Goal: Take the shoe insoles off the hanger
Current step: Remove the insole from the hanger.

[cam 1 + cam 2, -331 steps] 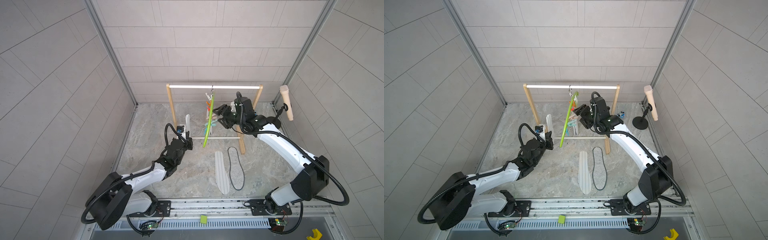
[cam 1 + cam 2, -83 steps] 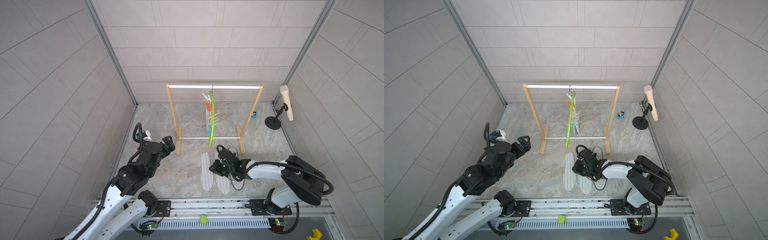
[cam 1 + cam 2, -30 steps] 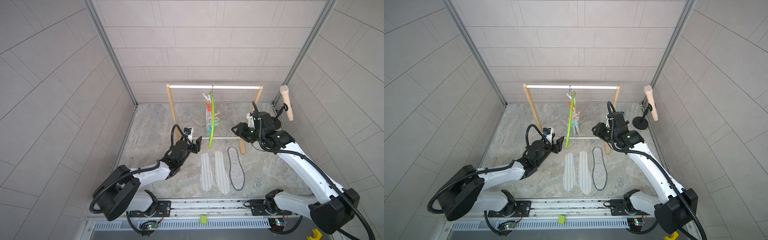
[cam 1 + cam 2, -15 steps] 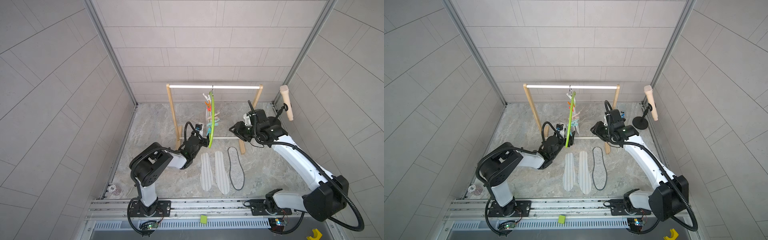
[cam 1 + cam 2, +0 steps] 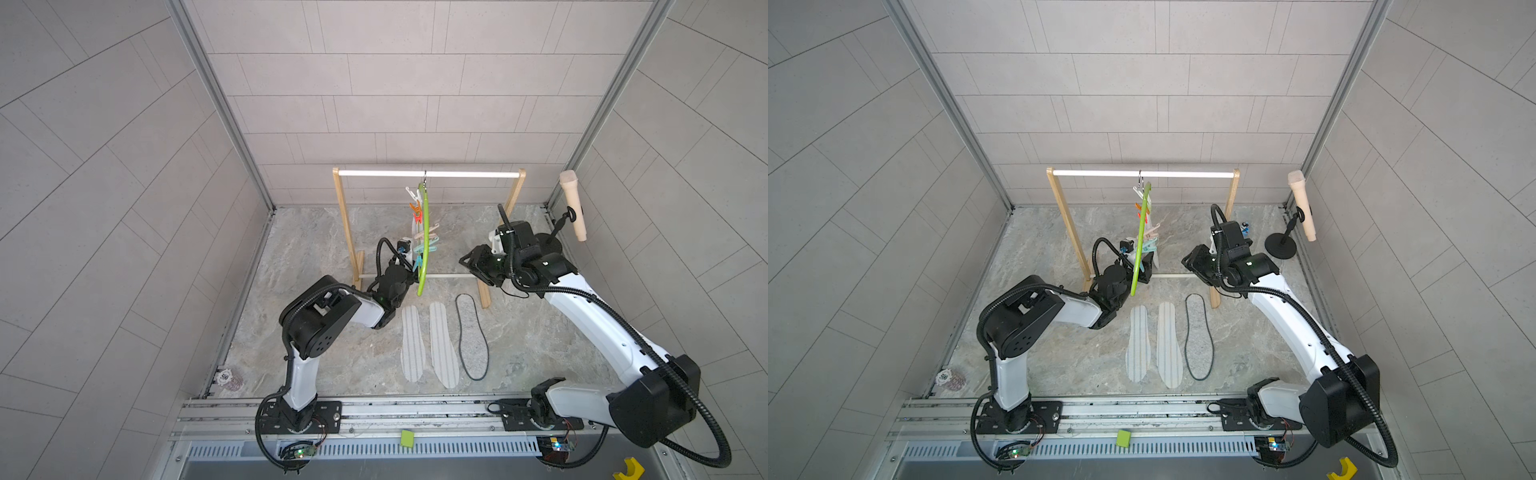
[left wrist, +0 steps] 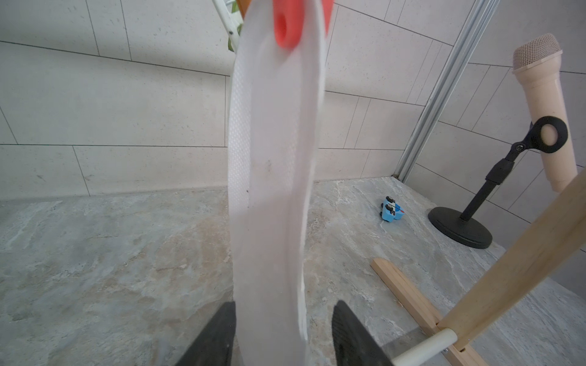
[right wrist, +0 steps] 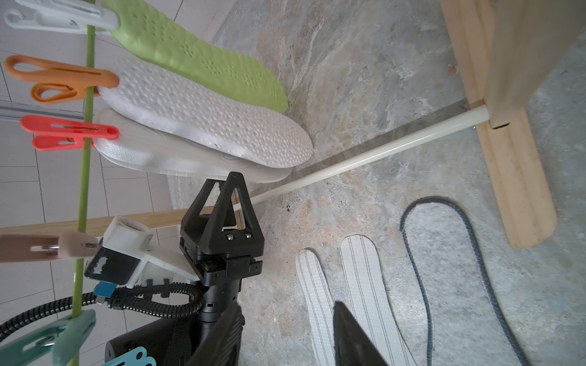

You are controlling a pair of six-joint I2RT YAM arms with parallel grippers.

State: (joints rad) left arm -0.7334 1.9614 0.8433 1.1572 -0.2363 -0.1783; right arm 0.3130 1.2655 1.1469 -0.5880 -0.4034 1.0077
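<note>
White insole (image 6: 269, 190) blurred — top (clip (image 6: 287, 25) too) cropped.

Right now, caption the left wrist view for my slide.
Left gripper straddles a white insole hanging from a red clothespin.

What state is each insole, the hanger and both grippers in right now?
Hanger: hooked on the rack's top rod.
Green insole: clipped, hanging.
White dotted insole: clipped, hanging.
Smooth white insole: clipped by the red pin.
Striped insoles: flat on the table.
Grey felt insole: flat on the table.
Left gripper: open around that insole's lower end.
Right gripper: open, empty.
</note>
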